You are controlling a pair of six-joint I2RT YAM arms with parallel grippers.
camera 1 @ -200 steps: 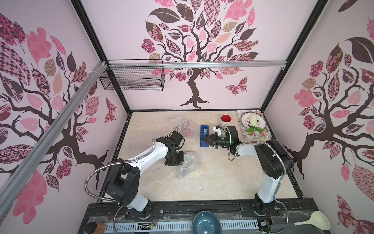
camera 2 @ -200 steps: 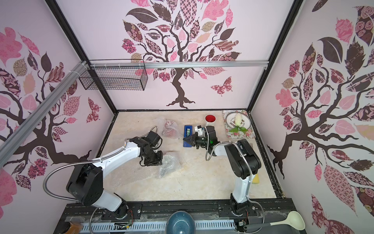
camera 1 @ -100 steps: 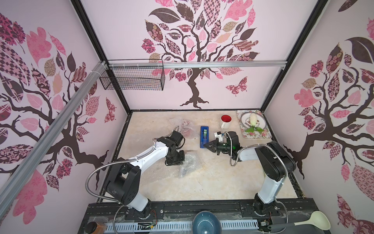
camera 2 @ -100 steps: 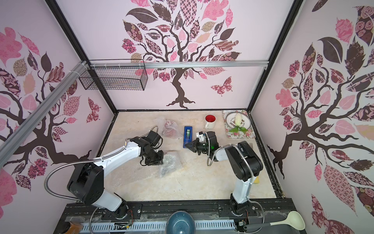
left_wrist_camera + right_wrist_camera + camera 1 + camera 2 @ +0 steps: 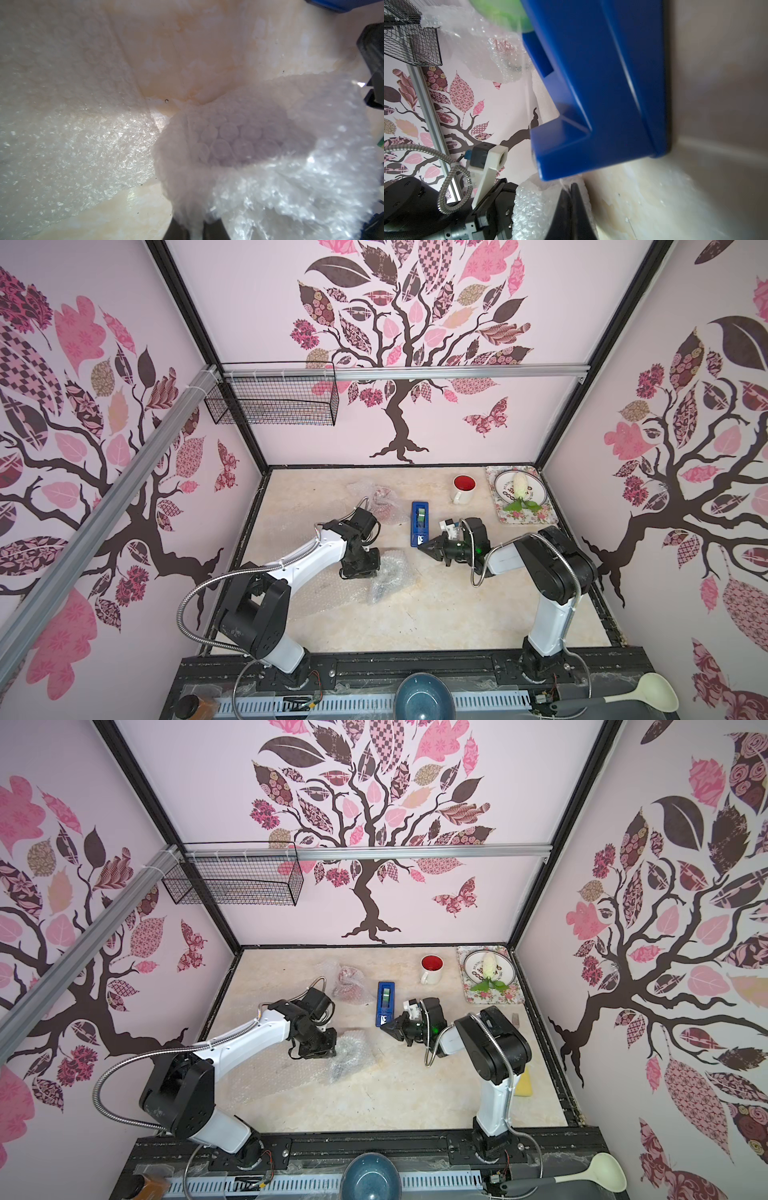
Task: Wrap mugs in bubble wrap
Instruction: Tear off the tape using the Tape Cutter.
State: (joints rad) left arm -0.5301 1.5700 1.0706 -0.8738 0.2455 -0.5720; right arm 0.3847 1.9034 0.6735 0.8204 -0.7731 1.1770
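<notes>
left gripper (image 5: 195, 231): clamped on clear bubble wrap (image 5: 390, 577) bundled over lavender ceramic mug (image 5: 249, 141), mid table (image 5: 457, 614) | right gripper (image 5: 428, 549): closed beside blue plastic tape dispenser (image 5: 420, 522) | risk: wrap springing open from slipped pinch before taping

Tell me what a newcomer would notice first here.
Mid-table, the left end effector pinches a crumpled bundle of bubble wrap, with a lavender tint showing through it. The right end effector, shut, points its tip at the near end of the blue tape dispenser. At the back stands an unwrapped white mug with red inside.
</notes>
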